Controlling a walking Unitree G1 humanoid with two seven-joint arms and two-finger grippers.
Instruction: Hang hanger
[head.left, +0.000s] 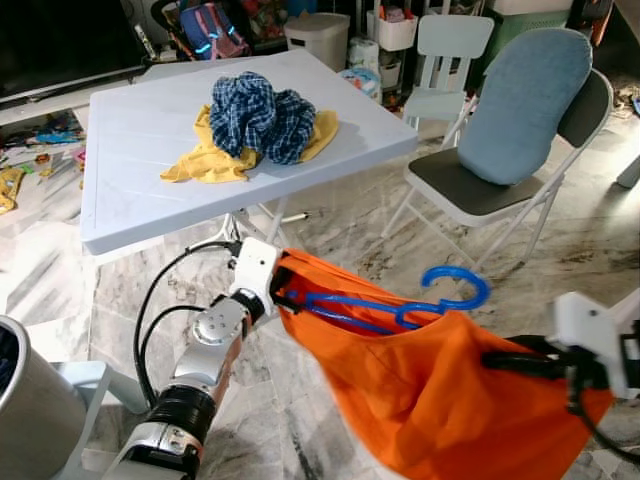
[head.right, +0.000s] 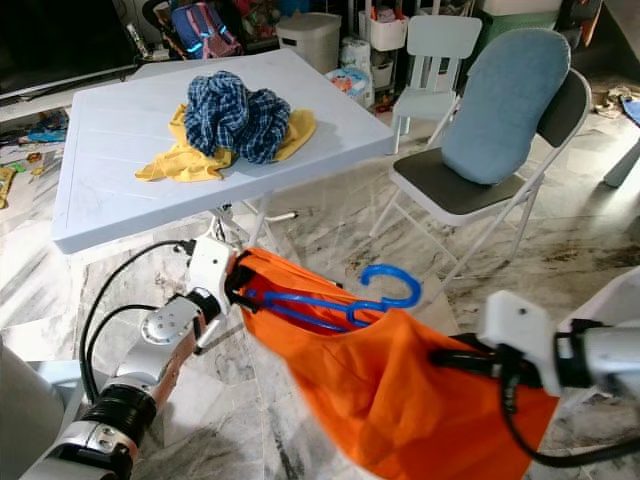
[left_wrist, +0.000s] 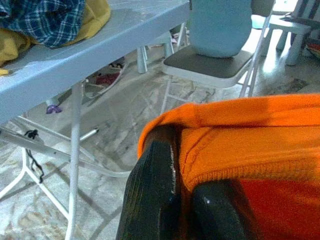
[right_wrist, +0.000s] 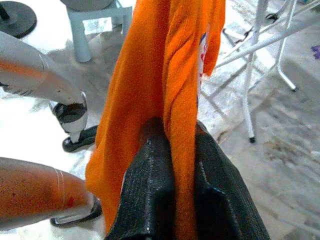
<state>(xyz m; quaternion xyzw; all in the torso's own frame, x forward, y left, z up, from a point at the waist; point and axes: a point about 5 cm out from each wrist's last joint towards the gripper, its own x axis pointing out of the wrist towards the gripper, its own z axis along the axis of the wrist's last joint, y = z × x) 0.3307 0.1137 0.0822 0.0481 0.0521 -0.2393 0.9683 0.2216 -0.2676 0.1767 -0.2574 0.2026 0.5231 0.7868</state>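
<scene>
Holding an orange garment (head.left: 430, 390) stretched between both arms, the robot stands on the marble floor (head.left: 330, 215) in front of a white folding table (head.left: 130, 150). Left gripper (head.left: 283, 287) is closed on the garment's upper edge near the collar; in its wrist view the black fingers (left_wrist: 155, 195) pinch the knitted hem. Right gripper (head.right: 450, 358) is closed on a bunched fold further down the cloth, fingers (right_wrist: 155, 195) clamped either side of the fabric. Blue hanger (head.right: 345, 300) sits partly inside the garment: its bar runs along the neck opening, its hook sticks up and out, free of both grippers, roughly midway between them. Neither gripper grips the hanger itself, so it only rides in the cloth. No rail or rod can be made out from here, so the hanging spot is unknown. Judgement: step in hand is carrying or seating the hanger in the shirt before hanging. To do it well, keep the cloth taut and level so the hanger doesn't slide out, keep the hook upright and facing outward, and avoid tilting the left side down. Risk: hanger tips and drops from the slack opening. On the table lie a plaid cloth (head.left: 260, 115) over a yellow cloth (head.left: 205, 160); a folding chair (head.left: 500, 180) with a blue cushion (head.left: 525, 100) stands well apart to the right.
</scene>
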